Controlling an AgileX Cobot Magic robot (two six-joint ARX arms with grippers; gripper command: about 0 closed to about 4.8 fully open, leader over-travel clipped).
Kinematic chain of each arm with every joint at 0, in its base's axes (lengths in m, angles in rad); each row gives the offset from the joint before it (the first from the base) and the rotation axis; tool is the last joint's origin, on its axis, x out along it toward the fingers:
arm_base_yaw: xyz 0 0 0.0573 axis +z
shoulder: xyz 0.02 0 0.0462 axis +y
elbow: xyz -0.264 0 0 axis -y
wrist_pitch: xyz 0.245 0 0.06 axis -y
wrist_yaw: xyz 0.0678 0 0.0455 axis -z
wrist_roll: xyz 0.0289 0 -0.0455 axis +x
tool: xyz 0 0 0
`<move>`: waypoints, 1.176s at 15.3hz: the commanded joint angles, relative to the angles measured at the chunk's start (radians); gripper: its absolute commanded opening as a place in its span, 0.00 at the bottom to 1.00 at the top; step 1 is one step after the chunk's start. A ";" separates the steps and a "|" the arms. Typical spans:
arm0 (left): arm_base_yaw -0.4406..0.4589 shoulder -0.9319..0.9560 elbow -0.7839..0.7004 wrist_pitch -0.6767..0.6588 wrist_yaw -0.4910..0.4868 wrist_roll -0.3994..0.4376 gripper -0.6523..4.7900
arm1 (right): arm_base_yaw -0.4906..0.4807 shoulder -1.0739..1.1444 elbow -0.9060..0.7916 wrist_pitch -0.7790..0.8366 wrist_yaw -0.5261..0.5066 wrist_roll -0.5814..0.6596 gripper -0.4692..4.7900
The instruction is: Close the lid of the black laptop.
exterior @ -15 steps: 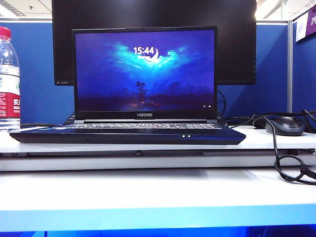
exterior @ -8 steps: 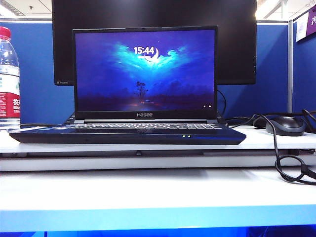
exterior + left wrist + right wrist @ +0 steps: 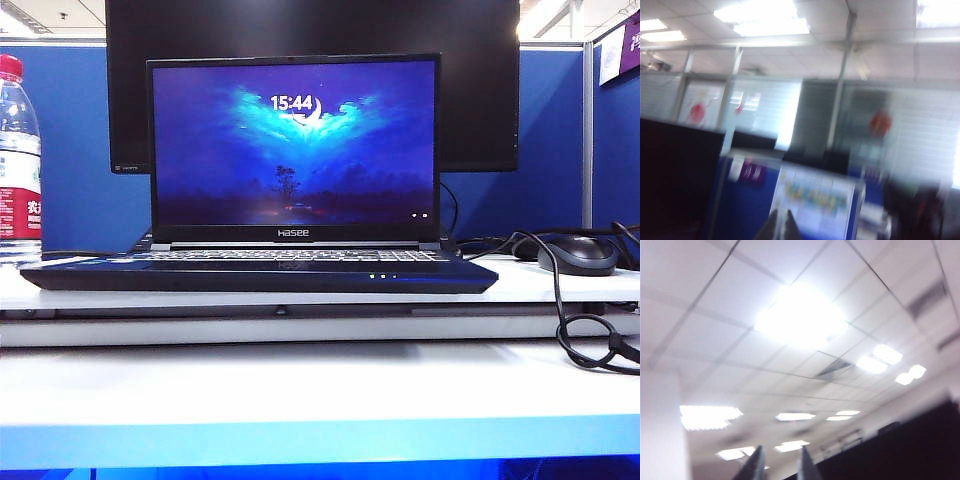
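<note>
The black laptop [image 3: 258,272] sits open on the white desk, facing the exterior camera. Its lid [image 3: 293,150] stands upright with the screen lit blue and a small white logo on the lower bezel. Neither gripper shows in the exterior view. In the blurred left wrist view, my left gripper [image 3: 781,216] points up toward office partitions, its dark fingertips almost together with nothing between them. In the right wrist view, my right gripper [image 3: 782,454] points at the ceiling lights, its fingers clearly apart and empty. The laptop appears in neither wrist view.
A larger black monitor [image 3: 480,80] stands right behind the lid. A water bottle [image 3: 18,160] is at the far left. A dark mouse [image 3: 577,254] and looping black cables [image 3: 580,335] lie at the right. A white shelf edge [image 3: 300,390] runs across the front.
Nothing differs in the exterior view: the lid stays upright and no arm has come into it.
</note>
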 commanded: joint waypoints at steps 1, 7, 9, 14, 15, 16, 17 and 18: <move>0.000 0.295 0.227 -0.290 0.245 0.134 0.16 | 0.000 0.271 0.293 -0.150 -0.162 -0.195 0.18; -0.339 0.880 0.246 -1.027 0.216 0.719 0.16 | 0.001 0.996 0.808 -0.375 -0.466 -0.275 0.12; -0.441 0.948 0.246 -1.143 -0.005 0.807 0.16 | 0.001 1.062 0.808 -0.401 -0.461 -0.330 0.09; -0.574 1.054 0.246 -1.180 -0.284 0.791 0.16 | 0.014 1.227 0.808 -0.428 -0.434 -0.402 0.09; -0.581 1.078 0.245 -1.174 -0.373 0.779 0.16 | 0.018 1.268 0.808 -0.406 -0.439 -0.402 0.09; -0.581 1.088 0.245 -1.166 -0.389 0.771 0.16 | 0.021 1.285 0.808 -0.393 -0.439 -0.404 0.09; -0.579 1.109 0.246 -1.148 -0.411 0.771 0.16 | 0.021 1.316 0.809 -0.365 -0.439 -0.404 0.09; -0.579 1.126 0.246 -1.130 -0.450 0.759 0.16 | 0.018 1.340 0.818 -0.359 -0.439 -0.404 0.09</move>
